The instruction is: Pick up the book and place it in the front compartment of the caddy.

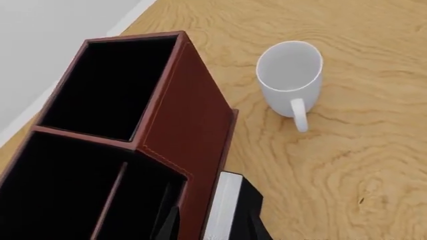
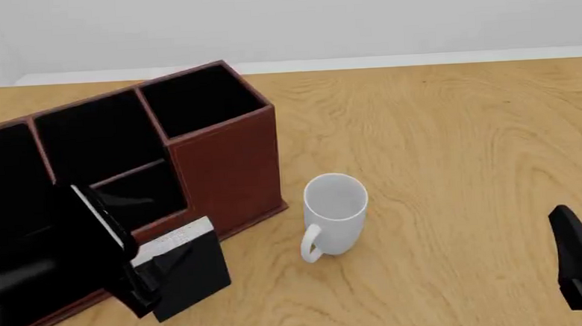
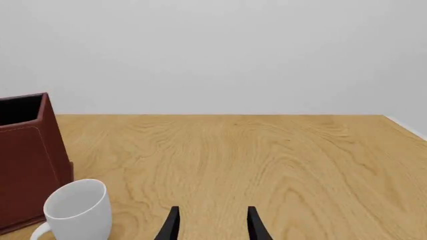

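Beside the caddy [image 2: 226, 163], the left gripper [image 2: 142, 279] is open around the book [image 2: 186, 265]; the right gripper [image 3: 210, 225] hangs parted, empty.

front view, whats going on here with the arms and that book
The left gripper is open around the black book, which stands just outside the near wall of the reddish-brown caddy. The book is not in any compartment yet; the front compartment is empty as far as can be seen. A white mug stands upright on the wooden table beside the caddy. The right gripper is open, holds nothing and sits off to the right, away from everything.
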